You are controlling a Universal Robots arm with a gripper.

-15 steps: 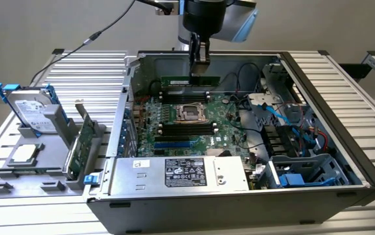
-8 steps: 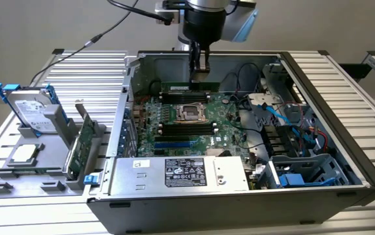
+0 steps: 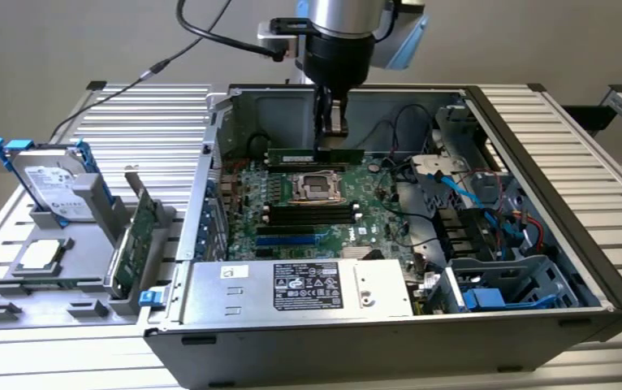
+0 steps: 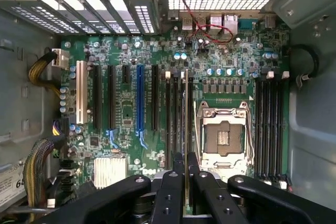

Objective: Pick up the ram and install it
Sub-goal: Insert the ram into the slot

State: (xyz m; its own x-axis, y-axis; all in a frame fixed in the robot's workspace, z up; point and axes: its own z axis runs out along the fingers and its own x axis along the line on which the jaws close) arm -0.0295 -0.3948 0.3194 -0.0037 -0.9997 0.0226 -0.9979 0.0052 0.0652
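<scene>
Gripper is clamped on the ram, mid-stick for balance, inside the PC case. The stick is held on edge, parallel to the DIMM slots beside the CPU socket, so it lines up with one. Can't tell if it's seated.

A plain grey wall stands behind a ribbed metal table.
</scene>
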